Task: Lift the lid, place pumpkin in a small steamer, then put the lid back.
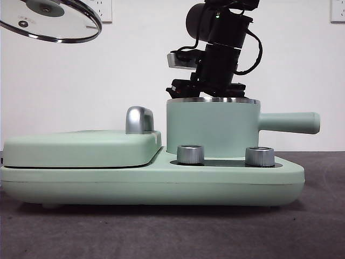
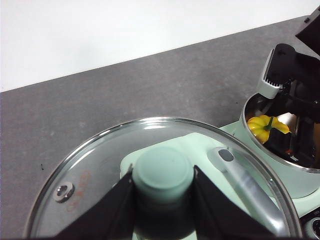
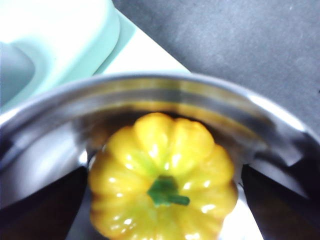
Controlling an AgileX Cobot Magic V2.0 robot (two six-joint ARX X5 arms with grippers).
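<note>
The mint-green small steamer (image 1: 213,129) stands on the cooker base, with its long handle (image 1: 288,122) pointing right. My right gripper (image 3: 164,169) reaches down into it from above. Its jaws stand open on both sides of the yellow-orange pumpkin (image 3: 162,175), low inside the steel wall (image 3: 150,90). The left wrist view also shows the pumpkin (image 2: 265,125) in the pot. My left gripper (image 2: 163,172) is shut on the mint-green knob of the glass lid (image 2: 90,170). It holds the lid (image 1: 51,21) high at the upper left, well clear of the pot.
The flat mint-green griddle cover (image 1: 81,148) with a chrome handle (image 1: 139,120) lies left of the steamer on the same base (image 1: 161,183). Two steel dials (image 1: 190,154) (image 1: 260,156) stand in front of the pot. The table is dark grey.
</note>
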